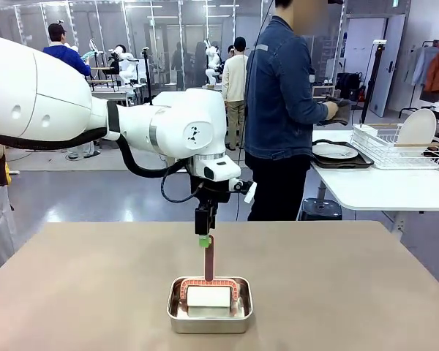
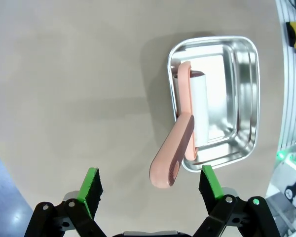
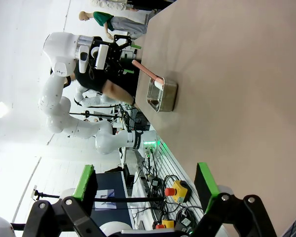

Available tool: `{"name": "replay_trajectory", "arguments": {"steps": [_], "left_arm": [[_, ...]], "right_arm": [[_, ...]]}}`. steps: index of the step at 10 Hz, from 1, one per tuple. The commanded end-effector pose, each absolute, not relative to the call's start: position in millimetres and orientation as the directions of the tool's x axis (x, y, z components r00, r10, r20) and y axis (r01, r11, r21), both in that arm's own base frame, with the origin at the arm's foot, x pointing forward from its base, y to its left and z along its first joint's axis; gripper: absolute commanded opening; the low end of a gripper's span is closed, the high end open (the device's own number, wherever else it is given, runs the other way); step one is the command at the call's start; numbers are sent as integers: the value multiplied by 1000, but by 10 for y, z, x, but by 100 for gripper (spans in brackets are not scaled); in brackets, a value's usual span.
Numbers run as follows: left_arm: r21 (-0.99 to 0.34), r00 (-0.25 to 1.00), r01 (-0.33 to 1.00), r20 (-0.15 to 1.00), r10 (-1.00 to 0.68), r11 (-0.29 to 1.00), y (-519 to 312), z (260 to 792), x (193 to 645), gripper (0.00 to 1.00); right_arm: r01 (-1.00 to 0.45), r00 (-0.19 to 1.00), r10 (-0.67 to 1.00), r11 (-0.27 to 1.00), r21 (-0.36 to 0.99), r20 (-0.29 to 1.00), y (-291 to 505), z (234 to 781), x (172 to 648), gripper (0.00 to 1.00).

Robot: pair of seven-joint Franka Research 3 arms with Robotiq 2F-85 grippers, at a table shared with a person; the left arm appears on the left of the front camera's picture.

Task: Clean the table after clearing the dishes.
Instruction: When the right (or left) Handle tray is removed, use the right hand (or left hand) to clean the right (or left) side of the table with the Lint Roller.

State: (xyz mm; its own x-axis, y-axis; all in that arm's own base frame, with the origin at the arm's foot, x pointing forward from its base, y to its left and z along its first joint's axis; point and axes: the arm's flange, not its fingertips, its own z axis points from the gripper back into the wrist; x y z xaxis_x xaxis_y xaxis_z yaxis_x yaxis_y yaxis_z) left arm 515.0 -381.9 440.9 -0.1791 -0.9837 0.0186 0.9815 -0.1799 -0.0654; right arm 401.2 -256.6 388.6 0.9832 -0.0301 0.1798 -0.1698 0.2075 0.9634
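Pink roller handle (image 2: 172, 148) leans out of steel pan (image 2: 246, 98), lower centre of front frame, on worktop (image 1: 351, 278). Left tool (image 2: 149, 183) wide, over handle end: centre, descend, close squarely. Right tool (image 3: 145, 177) wide, holding nothing. Dishes (image 1: 335, 151) upper right, off worktop.

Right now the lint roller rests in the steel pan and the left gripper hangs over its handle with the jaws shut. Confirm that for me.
One thing is wrong: the jaws are open, not shut. The left wrist view shows the left gripper spread wide, its green pads standing apart on either side of the end of the handle. The rest stands: the lint roller rests in the steel pan, with the gripper over its handle.
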Motion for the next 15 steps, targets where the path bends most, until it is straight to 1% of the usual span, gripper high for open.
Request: {"name": "replay_trajectory", "arguments": {"steps": [1, 2, 4, 7, 8, 10, 11, 12, 13, 14, 15], "left_arm": [[-105, -180, 979, -28, -983, -176, -3722, 4271, 5134, 100], [-148, -191, 971, -4, -982, -188, -3722, 4189, 5121, 100], [-197, -160, 966, 55, -986, -168, -3758, 4101, 5121, 100], [-254, -107, 960, 39, -994, -113, -3814, 4066, 5108, 100], [-284, -106, 951, 63, -992, -120, -3817, 4045, 5096, 100], [-304, -79, 948, 47, -996, -90, -3808, 4028, 5086, 100], [-315, -53, 947, 53, -997, -67, -3808, 4032, 5091, 98], [-322, -58, 944, 55, -997, -73, -3802, 4026, 5084, 84], [-339, -61, 938, 53, -997, -75, -3805, 4026, 5078, 79], [-343, -62, 936, 47, -997, -74, -3806, 4020, 5076, 65], [-341, -56, 938, 38, -998, -66, -3807, 4021, 5078, 60]], "right_arm": [[-170, 983, -29, 222, 960, 180, -2525, 3901, 3967, 100], [-170, 983, -29, 222, 960, 180, -2525, 3901, 3967, 100], [-170, 983, -29, 222, 960, 180, -2525, 3901, 3967, 100], [-170, 983, -29, 222, 960, 180, -2525, 3901, 3967, 100], [-170, 983, -29, 222, 960, 180, -2525, 3901, 3967, 100], [-170, 983, -29, 222, 960, 180, -2525, 3901, 3967, 100], [-170, 983, -29, 222, 960, 180, -2525, 3901, 3967, 100], [-170, 983, -29, 222, 960, 180, -2525, 3901, 3967, 100], [-170, 983, -29, 222, 960, 180, -2525, 3901, 3967, 100], [-170, 983, -29, 222, 960, 180, -2525, 3901, 3967, 100], [-170, 983, -29, 222, 960, 180, -2525, 3901, 3967, 100]]}}
